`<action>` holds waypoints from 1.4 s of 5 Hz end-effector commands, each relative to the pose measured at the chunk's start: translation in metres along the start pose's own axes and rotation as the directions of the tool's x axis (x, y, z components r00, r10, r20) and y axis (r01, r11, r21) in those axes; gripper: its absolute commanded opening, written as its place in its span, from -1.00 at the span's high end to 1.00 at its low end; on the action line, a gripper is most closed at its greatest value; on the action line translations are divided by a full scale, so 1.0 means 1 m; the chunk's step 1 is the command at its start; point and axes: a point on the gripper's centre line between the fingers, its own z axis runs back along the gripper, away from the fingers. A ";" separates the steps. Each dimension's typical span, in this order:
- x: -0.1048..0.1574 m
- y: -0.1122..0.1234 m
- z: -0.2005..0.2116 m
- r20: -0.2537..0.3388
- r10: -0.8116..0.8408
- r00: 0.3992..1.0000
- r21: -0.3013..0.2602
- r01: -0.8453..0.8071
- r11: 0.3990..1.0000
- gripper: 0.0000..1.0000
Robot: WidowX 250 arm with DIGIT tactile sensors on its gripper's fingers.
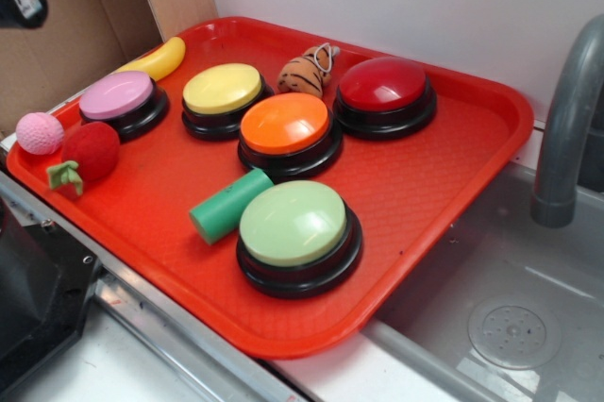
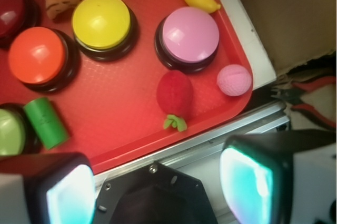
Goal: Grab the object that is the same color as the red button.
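Right now the strawberry (image 2: 175,93) lies near the tray's (image 1: 453,185) left front corner, just beside the pink ball (image 2: 234,80) and the pink button (image 2: 189,34), well apart from the red button (image 1: 384,84) at the far side. Seen through the wrist camera, it sits ahead of the tool (image 2: 158,187), roughly centred between the fingers, its green stem pointing back toward the tool. Held high and off the tray's edge looking down, the tool has its jaws spread wide and empty.

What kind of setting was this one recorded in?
Probably a toy kitchen set up as a lab test bench: a grey faucet over a sink, a cardboard backdrop, and a red tray of push buttons and toys.
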 end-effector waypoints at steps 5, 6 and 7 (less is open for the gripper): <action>0.013 0.024 -0.148 0.012 0.227 0.974 -0.011 -0.227 0.974 0.13; 0.013 0.022 -0.152 0.007 0.230 0.973 -0.033 -0.229 0.973 0.62; 0.014 0.018 -0.155 0.001 0.221 0.975 -0.039 -0.220 0.975 0.81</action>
